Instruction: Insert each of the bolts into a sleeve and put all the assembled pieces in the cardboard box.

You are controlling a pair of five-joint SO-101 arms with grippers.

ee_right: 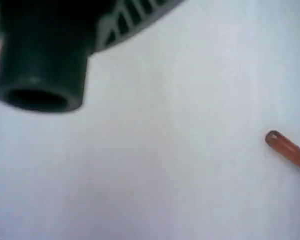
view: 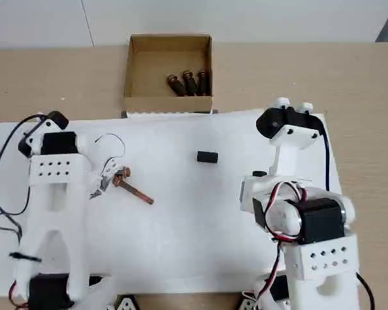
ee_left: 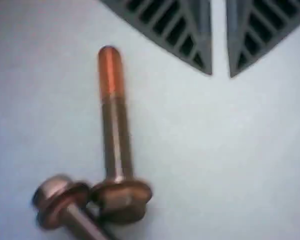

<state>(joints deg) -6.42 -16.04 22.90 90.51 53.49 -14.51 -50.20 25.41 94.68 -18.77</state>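
Nearest you, the right hand (ee_right: 106,29) appears closed on a black sleeve (ee_right: 40,65), its open bore turned outward, probably so that a shank can be fed straight in; a bolt tip (ee_right: 287,148) lies well apart from it on the white sheet (view: 181,245). Next, note the left hand (ee_left: 220,70): its fingers are parted by a narrow slit and grip nothing. It sits just beside two loose bolts, seemingly placed to take one. The long bolt (ee_left: 115,135) lies flat, its head touching the head of the second bolt (ee_left: 60,202). Farther out, between the arms, a spare sleeve (view: 207,157) rests on its side, presumably kept for the last bolt. Farthest, on the bench (view: 362,77), the cardboard box (view: 134,71) already contains three assembled pieces (view: 189,82).
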